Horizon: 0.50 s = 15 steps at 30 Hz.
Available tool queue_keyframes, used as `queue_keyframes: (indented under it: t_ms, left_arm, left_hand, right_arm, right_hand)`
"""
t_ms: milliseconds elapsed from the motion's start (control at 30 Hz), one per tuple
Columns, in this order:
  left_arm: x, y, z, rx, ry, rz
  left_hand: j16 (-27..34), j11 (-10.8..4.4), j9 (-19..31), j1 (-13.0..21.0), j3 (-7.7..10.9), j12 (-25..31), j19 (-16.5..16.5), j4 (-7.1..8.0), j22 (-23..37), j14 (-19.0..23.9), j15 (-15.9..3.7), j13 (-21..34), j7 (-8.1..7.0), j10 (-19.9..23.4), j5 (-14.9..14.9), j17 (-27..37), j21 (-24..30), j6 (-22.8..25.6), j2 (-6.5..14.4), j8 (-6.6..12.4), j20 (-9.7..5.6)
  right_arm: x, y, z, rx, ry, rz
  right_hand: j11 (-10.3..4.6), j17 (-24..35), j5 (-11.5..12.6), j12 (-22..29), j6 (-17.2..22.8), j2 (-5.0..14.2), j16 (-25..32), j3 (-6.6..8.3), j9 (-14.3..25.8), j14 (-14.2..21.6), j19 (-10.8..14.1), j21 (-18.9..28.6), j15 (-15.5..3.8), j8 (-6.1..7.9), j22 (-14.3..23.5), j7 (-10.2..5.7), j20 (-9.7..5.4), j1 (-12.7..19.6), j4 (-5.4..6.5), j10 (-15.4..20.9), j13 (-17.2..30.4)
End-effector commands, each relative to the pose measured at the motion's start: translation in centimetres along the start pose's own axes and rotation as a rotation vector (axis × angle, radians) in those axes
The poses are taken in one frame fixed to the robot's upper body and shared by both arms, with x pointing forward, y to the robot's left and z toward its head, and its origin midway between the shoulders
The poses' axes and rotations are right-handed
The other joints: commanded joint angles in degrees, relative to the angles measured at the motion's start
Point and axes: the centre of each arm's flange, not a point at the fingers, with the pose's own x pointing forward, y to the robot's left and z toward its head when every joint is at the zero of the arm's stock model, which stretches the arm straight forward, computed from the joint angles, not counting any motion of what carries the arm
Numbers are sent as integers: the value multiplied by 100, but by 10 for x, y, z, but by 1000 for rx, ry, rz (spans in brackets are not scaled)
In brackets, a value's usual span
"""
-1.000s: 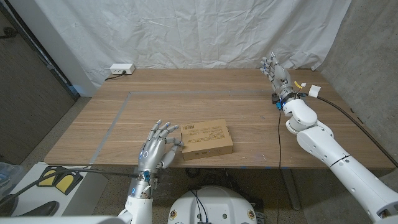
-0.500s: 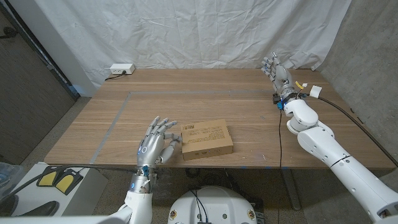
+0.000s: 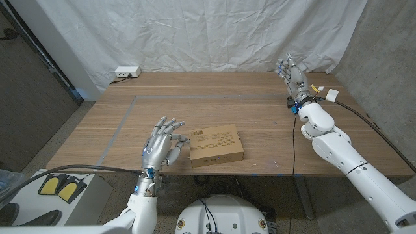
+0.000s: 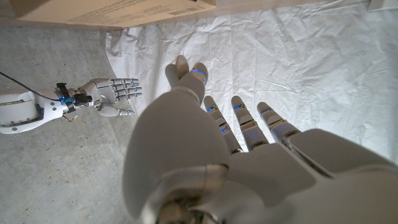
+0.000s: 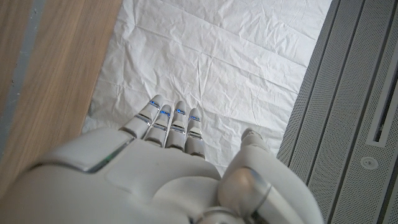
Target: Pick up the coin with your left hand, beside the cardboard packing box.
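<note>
The brown flat cardboard box point(image 3: 216, 145) is lying near the desk's point(image 3: 260, 110) front edge. The left hand point(image 3: 159, 146) is waiting beside it, partly open, holding nothing. The right hand point(image 3: 292, 75) is spreading wide at the far right corner. I cannot see the coin.

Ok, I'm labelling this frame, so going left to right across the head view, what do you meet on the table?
White power strip → left robot hand → cardboard packing box → right robot hand.

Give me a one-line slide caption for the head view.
Left hand, index finger bent to the thumb, beside the cardboard box on the wooden table; right hand open at the far right edge.
</note>
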Motion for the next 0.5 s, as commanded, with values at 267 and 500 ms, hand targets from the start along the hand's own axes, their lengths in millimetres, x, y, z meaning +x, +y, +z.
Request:
queue_keyframes:
  t_ms: [267,500]
  left_arm:
    - [3,19,4,34,-15,16]
    - [7,26,7,38,-33,31]
  left_hand:
    - [-11,-6,15,-48,50,-24,44,-1,19,49,-697,22,90,97,2,14,21,73,-2,55,5]
    - [-13,-1,13,-57,62,-37,46,-2,19,67,-693,23,95,103,1,15,17,65,-4,55,5]
  right_arm:
    - [-7,-4,3,4,-10,-10]
    - [-11,-5,5,5,-15,-14]
  right_hand:
    - [-1,15,42,-4,37,-15,-17,-27,30,54,47,-17,10,-13,8,-11,-40,15,-11,70,19]
    - [-4,15,42,-3,42,-12,-16,-28,30,57,52,-23,11,-11,8,-9,-39,16,-13,72,19]
